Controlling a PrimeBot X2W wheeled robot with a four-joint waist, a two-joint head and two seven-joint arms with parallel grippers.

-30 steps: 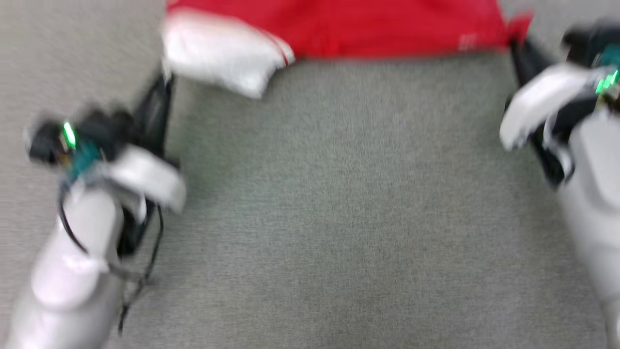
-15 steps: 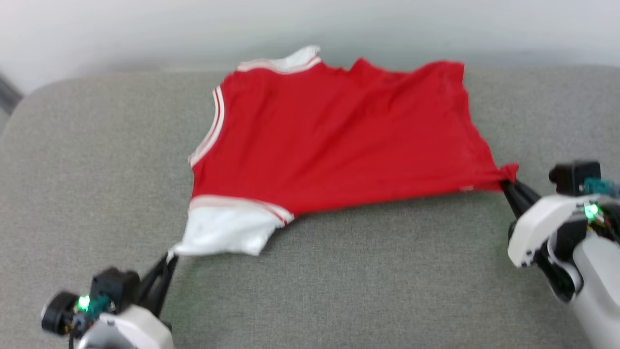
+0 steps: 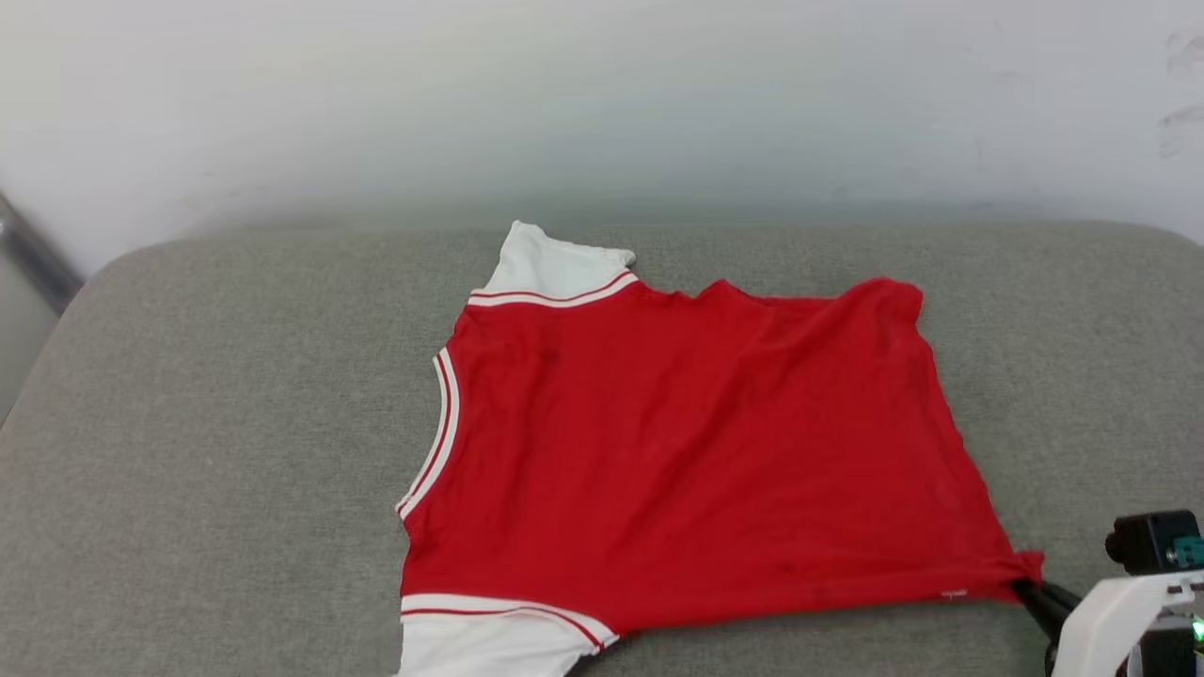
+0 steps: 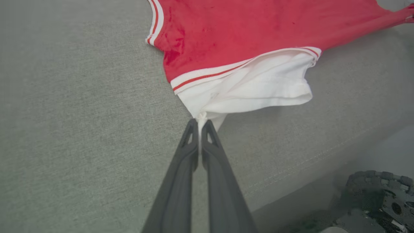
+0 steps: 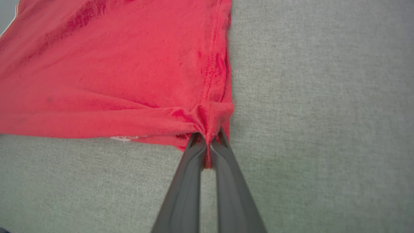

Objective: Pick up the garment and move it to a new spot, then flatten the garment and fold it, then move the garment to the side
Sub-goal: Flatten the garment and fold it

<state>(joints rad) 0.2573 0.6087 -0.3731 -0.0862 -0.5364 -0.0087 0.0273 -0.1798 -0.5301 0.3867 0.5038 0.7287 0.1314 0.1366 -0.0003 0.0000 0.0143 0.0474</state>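
Both pairs of jaws pinch the garment (image 3: pixel 696 451), lying lengthwise left-to-right, neckline leftward, hem rightward.

The right gripper (image 5: pixel 208 135) pinches a bunched corner of the red jersey (image 5: pixel 113 64), with a sliver of cloth caught between its two closed dark fingers. From that corner the jersey lies spread over grey woven upholstery (image 5: pixel 323 113). A small white mark (image 5: pixel 124 138) sits on the hem near the corner.
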